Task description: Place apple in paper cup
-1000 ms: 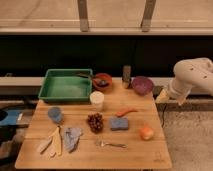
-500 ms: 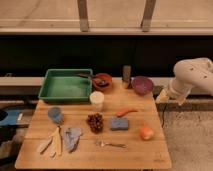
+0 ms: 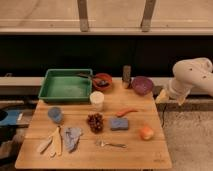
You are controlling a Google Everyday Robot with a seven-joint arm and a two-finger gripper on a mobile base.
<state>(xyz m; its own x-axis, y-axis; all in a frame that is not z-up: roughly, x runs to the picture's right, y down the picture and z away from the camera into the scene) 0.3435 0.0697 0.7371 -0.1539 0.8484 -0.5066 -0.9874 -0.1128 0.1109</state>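
The end effector hangs beyond the right edge of the worktop, fingers spread wide and holding nothing. The apple lies near the front right corner, apart from the end effector. The paper cup stands upright left of the apple.

With apple front-right of paper cup, end effector hangs seemingly right of table.
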